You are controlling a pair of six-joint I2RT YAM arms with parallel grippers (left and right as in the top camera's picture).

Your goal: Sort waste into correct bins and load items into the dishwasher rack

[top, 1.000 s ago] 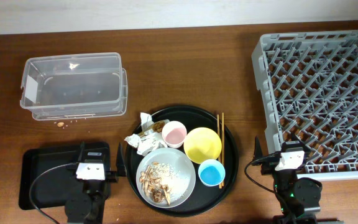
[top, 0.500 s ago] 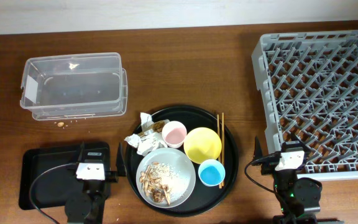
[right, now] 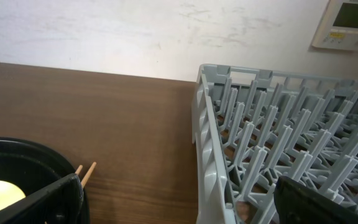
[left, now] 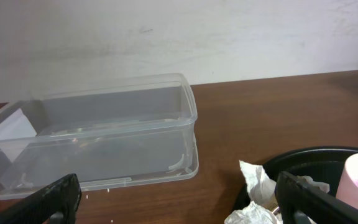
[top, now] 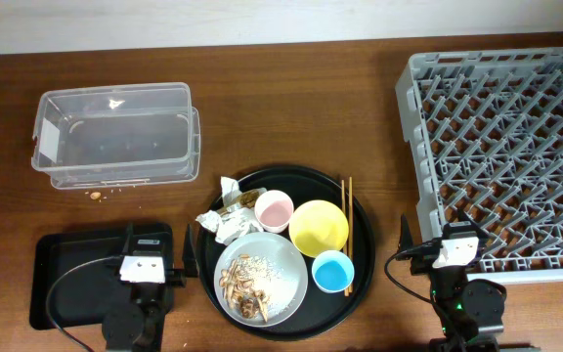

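left gripper [top: 156, 246] and right gripper [top: 442, 235] both wide, empty. food scraps [top: 243, 295] sit on the grey plate [top: 283, 264] in the round tray [top: 363, 244], napkin [top: 225, 223] just beside the pink cup [top: 274, 208]. grab the napkin sloppy and you could tip that cup.

On the table [top: 311, 108], the tub [top: 115, 137] lies behind-left, the shallow tray [top: 76, 249] front-left, the round tray [top: 362, 256] centre, the rack [top: 497, 117] right.

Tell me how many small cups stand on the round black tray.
2. The small pink cup is left of the yellow bowl; the small light-blue cup is in front of it. None seems hidden.
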